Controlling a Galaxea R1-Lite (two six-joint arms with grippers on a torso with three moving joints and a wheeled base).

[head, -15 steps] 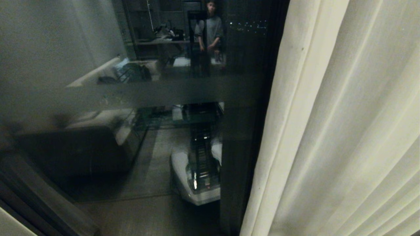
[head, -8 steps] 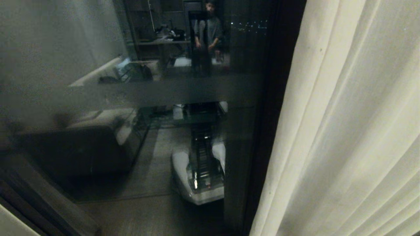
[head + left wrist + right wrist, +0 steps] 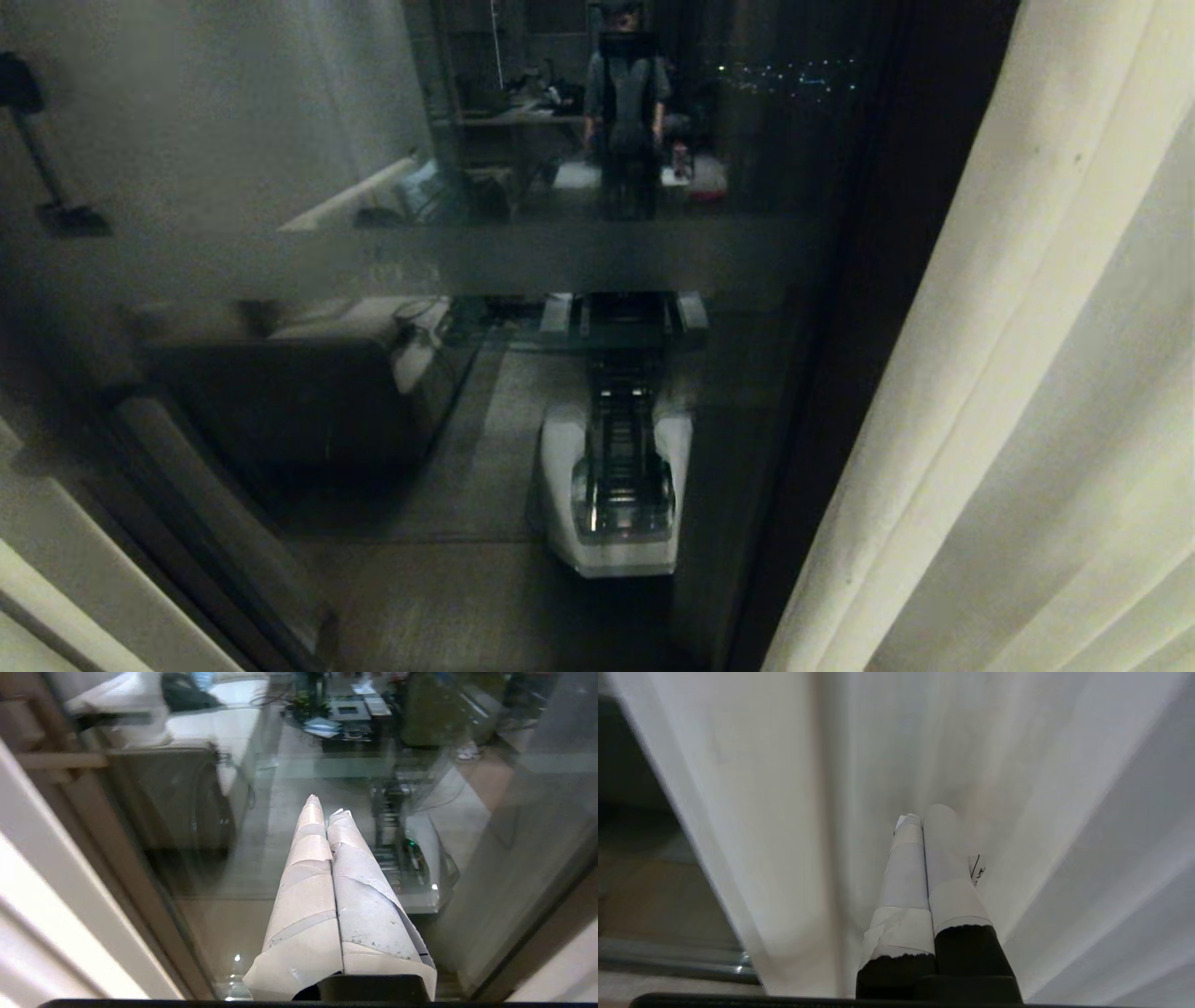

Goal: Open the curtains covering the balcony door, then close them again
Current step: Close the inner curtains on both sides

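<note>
Shifted rightward in the head view since a second ago: right-hand curtain [image 3: 1027, 392], baring more balcony door [image 3: 523, 261]. Left tool [image 3: 324, 805] and right tool [image 3: 922, 814] both pinched shut, holding nothing. Soft, light, yielding; best gripped at the hemmed edge.

Curtains [image 3: 1027, 420] block the right; balcony door [image 3: 467, 261] glass bars passage ahead.

A person [image 3: 625, 103] stands far back, seen as a reflection. A dark sofa [image 3: 299, 401] with a pale cushion sits on the floor [image 3: 485, 448]. Small lights [image 3: 794, 77] shine in the dark.
</note>
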